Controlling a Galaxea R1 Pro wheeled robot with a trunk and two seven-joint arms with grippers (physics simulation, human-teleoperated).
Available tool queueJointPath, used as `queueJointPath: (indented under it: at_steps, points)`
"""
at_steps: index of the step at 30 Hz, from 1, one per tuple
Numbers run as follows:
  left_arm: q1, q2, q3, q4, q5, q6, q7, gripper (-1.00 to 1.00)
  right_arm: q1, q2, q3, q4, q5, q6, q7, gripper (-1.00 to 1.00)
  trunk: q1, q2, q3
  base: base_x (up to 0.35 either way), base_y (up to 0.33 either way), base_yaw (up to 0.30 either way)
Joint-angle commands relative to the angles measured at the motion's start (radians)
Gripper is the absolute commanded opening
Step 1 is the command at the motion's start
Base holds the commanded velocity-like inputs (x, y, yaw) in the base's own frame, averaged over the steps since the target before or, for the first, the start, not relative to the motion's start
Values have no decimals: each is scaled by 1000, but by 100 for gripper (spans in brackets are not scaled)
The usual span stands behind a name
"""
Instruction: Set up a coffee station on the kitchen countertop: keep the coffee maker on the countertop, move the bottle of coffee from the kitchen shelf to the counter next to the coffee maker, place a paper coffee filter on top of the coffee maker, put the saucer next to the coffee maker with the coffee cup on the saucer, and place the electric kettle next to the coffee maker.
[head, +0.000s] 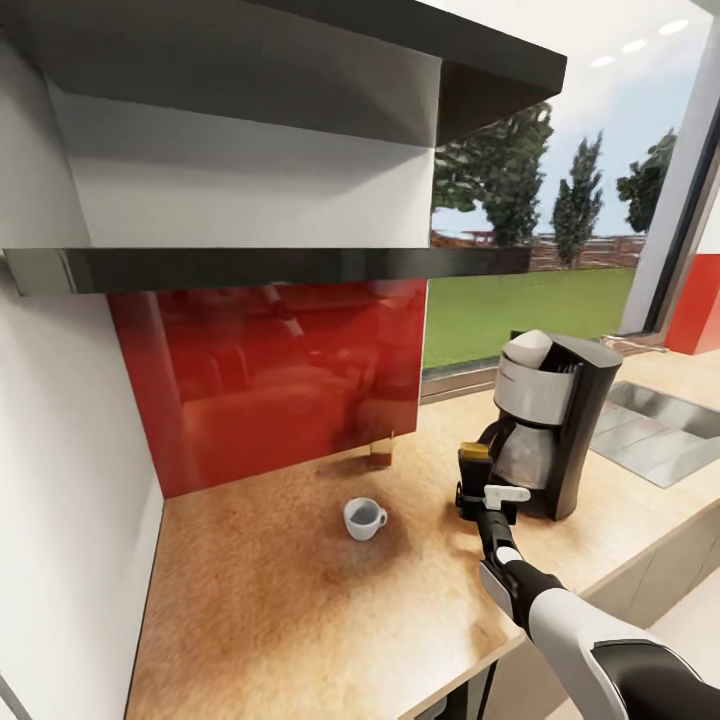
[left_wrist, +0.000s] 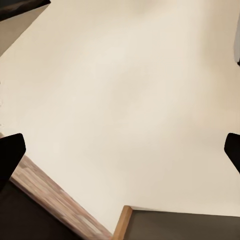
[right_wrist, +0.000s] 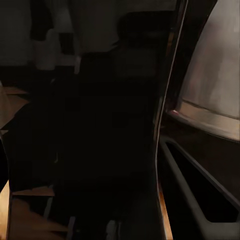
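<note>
My left hand (left_wrist: 120, 150) hangs wide open, its dark fingertips (left_wrist: 11, 152) at both edges, over a pale cream floor (left_wrist: 125, 90). I see a wood-grain strip (left_wrist: 55, 200) and a dark panel (left_wrist: 185, 226).

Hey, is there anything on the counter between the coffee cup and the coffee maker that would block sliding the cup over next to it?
Yes, the yellow-lidded coffee bottle does. The countertop between the coffee cup and the coffee maker is bare, apart from the right gripper and the bottle at the maker's near side.
</note>
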Motion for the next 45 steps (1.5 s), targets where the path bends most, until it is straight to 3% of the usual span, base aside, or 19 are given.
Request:
queueJointPath:
  at_steps: [1, 14, 15, 45]
  points:
    - [0, 0, -8, -1, 1, 5, 2, 100, -1, 0, 6, 1, -3, -3, -6, -100, 0, -1, -1, 42, 40, 0]
    - [0, 0, -8, -1, 1, 5, 2, 100, -1, -1, 6, 1, -3, -3, -7, -100, 0, -1, -1, 6, 5, 0]
    - [0, 0, -8, -1, 1, 5, 2, 100, -1, -1, 6, 1, -3, -3, -8, 100, 0, -1, -1, 0, 0, 0]
    - [0, 0, -9, -1, 2, 5, 2, 100, -1, -2, 6, 1, -3, -3, -9, 100, 0, -1, -1, 0, 0, 0]
